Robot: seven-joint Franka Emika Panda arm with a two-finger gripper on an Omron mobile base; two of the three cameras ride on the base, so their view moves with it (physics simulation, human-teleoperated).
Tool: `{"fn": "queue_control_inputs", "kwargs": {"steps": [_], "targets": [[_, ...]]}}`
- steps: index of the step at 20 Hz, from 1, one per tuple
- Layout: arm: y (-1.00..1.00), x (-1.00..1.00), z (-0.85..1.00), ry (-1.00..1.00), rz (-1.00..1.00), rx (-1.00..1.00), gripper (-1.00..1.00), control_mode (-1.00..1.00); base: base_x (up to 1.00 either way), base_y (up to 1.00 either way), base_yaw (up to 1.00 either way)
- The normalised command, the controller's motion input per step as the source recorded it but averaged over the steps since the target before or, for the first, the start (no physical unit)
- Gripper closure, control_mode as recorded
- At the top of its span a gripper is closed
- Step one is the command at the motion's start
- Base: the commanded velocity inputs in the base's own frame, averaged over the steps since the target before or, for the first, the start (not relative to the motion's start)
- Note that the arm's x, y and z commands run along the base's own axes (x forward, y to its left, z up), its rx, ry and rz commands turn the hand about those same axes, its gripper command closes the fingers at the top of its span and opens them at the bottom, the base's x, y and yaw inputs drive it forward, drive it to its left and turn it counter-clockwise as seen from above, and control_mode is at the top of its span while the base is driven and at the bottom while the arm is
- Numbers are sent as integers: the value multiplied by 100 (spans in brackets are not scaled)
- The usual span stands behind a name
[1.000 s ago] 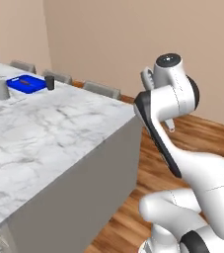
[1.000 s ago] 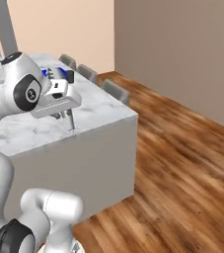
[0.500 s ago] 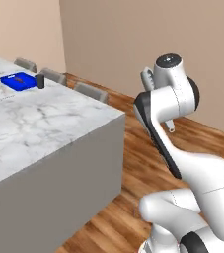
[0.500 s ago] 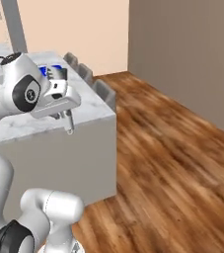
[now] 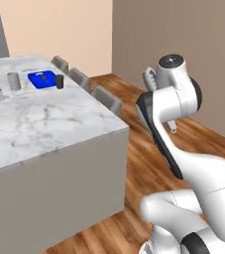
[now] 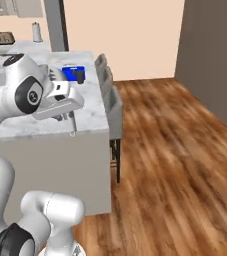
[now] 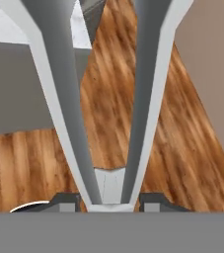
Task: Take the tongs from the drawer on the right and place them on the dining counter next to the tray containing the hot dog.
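The bench (image 5: pixel 59 119) carries the blue tray (image 5: pixel 42 79) at its far end, cups (image 5: pixel 14 80) flanking it. Chairs (image 5: pixel 106 100) line the bench's edge. The tongs (image 7: pixel 108 99), probably stiff, light and slippery, hang from the hand (image 7: pixel 110 200), pinched near their joined end.

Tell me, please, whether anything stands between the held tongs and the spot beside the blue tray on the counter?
The tool grips the tongs at the counter's near end. The tray sits far along it, with a dark cup on its nearer side and a grey cup to its left. Otherwise the marble between looks bare.
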Motion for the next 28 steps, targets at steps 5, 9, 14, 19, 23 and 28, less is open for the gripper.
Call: {"fn": "queue_control_inputs", "kwargs": {"steps": [5,9,14,19,23,28], "targets": [[0,0,0,0,0,0,100,100,32,-100,41],[0,0,0,0,0,0,100,100,39,-100,41],[0,0,0,0,0,0,100,100,50,-100,42],[0,0,0,0,0,0,100,100,56,-100,43],[0,0,0,0,0,0,100,100,57,-100,44],[0,0,0,0,0,0,100,100,57,-100,45]]}}
